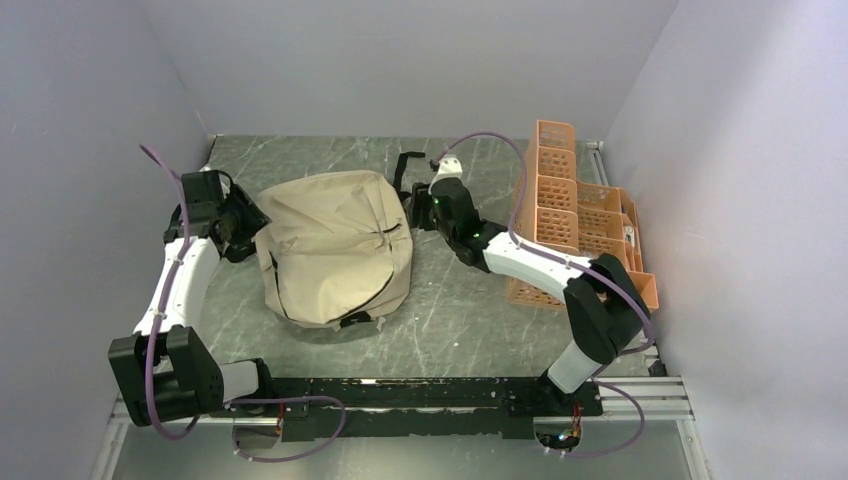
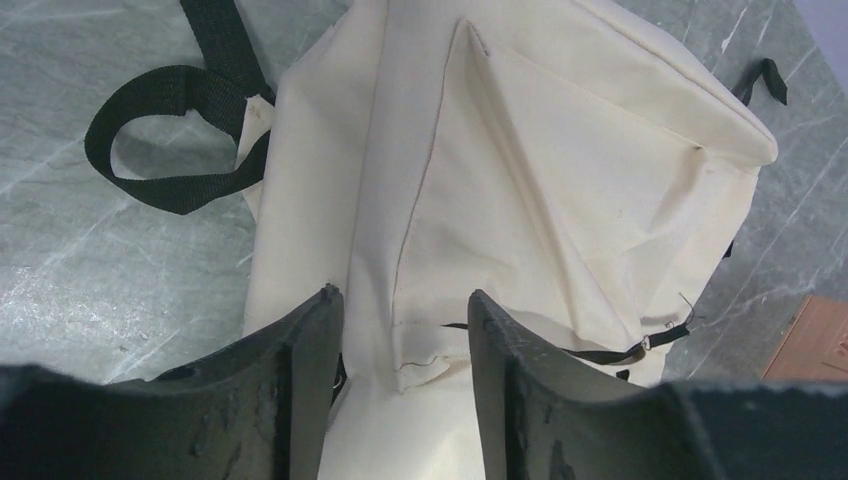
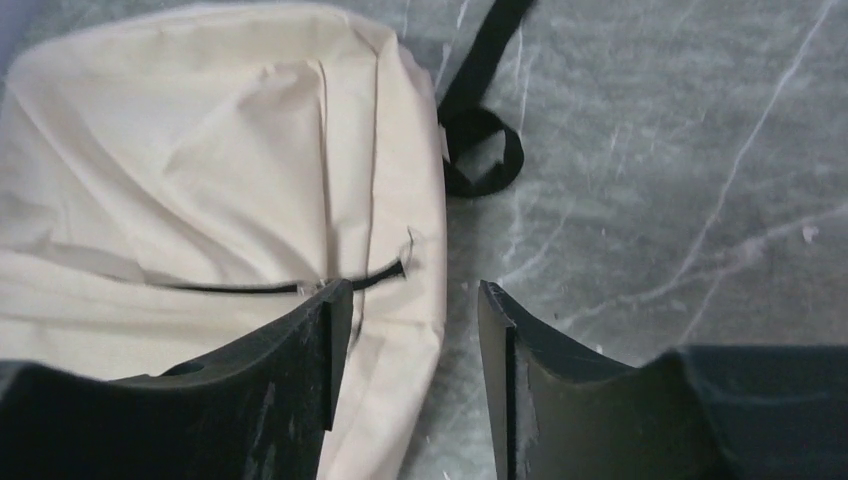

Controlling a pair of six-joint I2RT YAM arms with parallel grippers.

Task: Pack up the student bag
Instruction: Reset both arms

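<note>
The beige student bag (image 1: 335,245) lies closed on the left half of the table, with a black strap (image 1: 405,170) trailing behind it. My left gripper (image 1: 252,225) is open at the bag's left edge; in the left wrist view (image 2: 400,300) the bag's fabric (image 2: 520,150) lies between and beyond the fingers, which do not pinch it. My right gripper (image 1: 418,208) is open at the bag's right edge; in the right wrist view (image 3: 410,290) its jaws straddle the bag's edge (image 3: 200,150) near a black zipper line (image 3: 250,287).
An orange perforated plastic organizer (image 1: 575,210) stands at the right, close behind my right arm. A black strap loop (image 2: 170,135) lies on the marble table beside the bag; another loop (image 3: 485,160) lies past its right edge. Walls close in on three sides.
</note>
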